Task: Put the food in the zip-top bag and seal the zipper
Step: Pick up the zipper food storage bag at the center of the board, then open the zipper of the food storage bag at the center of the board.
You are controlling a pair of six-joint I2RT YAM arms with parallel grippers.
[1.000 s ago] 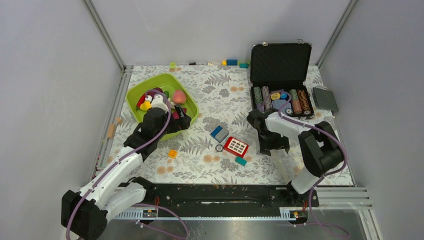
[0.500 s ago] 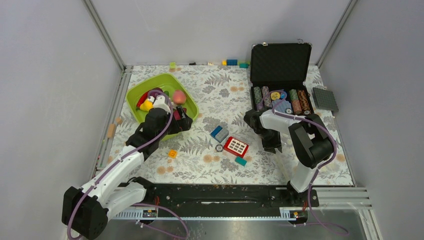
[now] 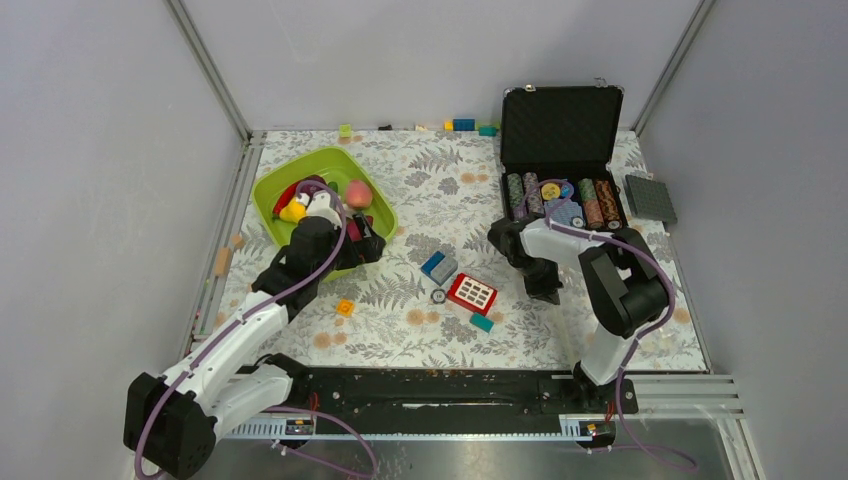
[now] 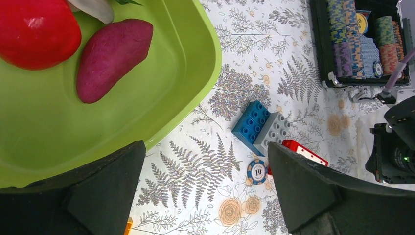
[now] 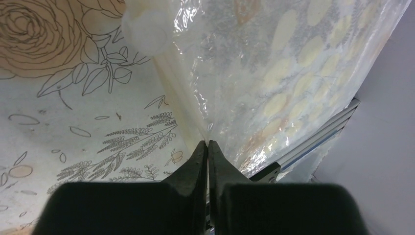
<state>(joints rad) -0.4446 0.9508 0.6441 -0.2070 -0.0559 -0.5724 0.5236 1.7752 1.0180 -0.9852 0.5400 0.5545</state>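
Floral-print worktop (image 3: 440, 190) boxed in by plain grey walls, metal rails running along its edges. Green tub (image 3: 270, 195) out at ten o'clock, open poker-chip case (image 3: 560, 125) at two o'clock, loose blocks strewn round the middle. Bare cloth toward six o'clock and between tub and case. Tighter quarters at three o'clock, with right arm and case close together.

Left claw (image 4: 203, 196) spread to its widest, gripping nothing, hanging over the tub's four-o'clock rim. Right claw (image 5: 208, 147) pinched fully closed on the zip-top bag (image 5: 274, 73), tips meeting on the film right beside the zipper (image 5: 178, 103). Bag down around four o'clock of centre, a rail showing past its far edge.

From overhead, bag partly hidden beneath the right arm; seen best through the right wrist camera, pale dots and all. Left wrist camera picking out food (image 4: 112, 56) on the tub floor, purple beside red. Also there: a blue block (image 4: 251, 125) touching a grey block (image 4: 275, 133), and a poker chip (image 4: 256, 171) just beside them.
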